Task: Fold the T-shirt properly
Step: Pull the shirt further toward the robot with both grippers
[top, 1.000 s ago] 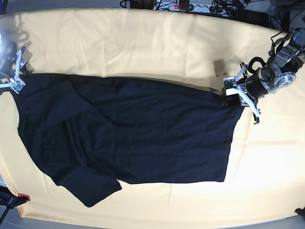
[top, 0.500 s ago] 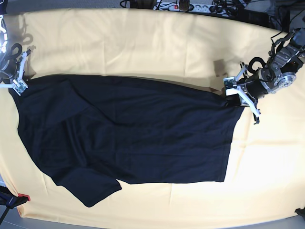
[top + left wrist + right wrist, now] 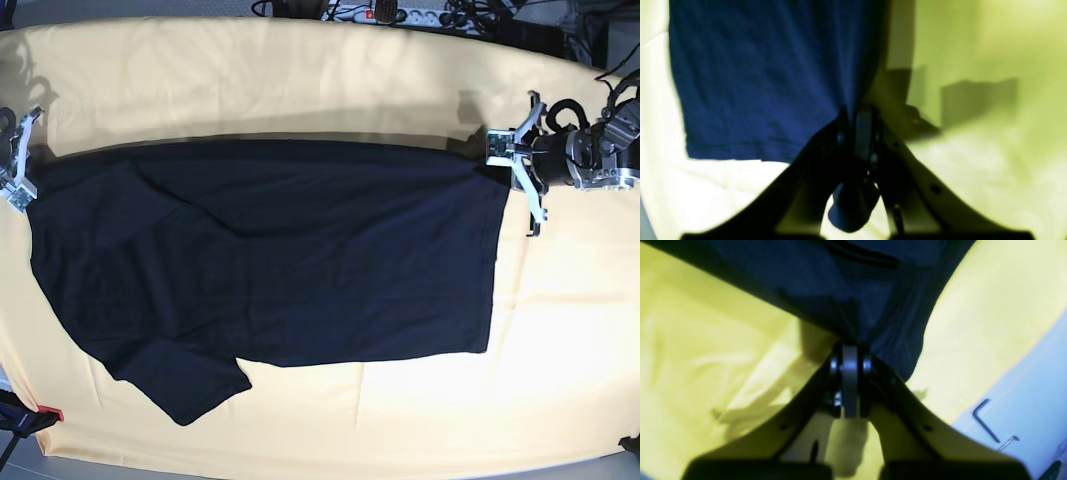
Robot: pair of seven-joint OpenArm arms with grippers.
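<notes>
Folding not begun: T-shirt's far edge held up off counter (image 3: 300, 80), far corners clenched in left end effector (image 3: 503, 160) and right end effector (image 3: 22, 178).

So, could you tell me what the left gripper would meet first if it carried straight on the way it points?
The T-shirt: the left gripper is already shut on its edge, with black fabric stretching directly ahead.

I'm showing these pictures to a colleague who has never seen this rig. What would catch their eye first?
Most striking is the big black T-shirt held up by its far edge over the middle of the pale yellow cloth, one sleeve sticking out at the near left. Next, the left gripper pinches its far right corner and the right gripper its far left corner, both shut on fabric.
</notes>
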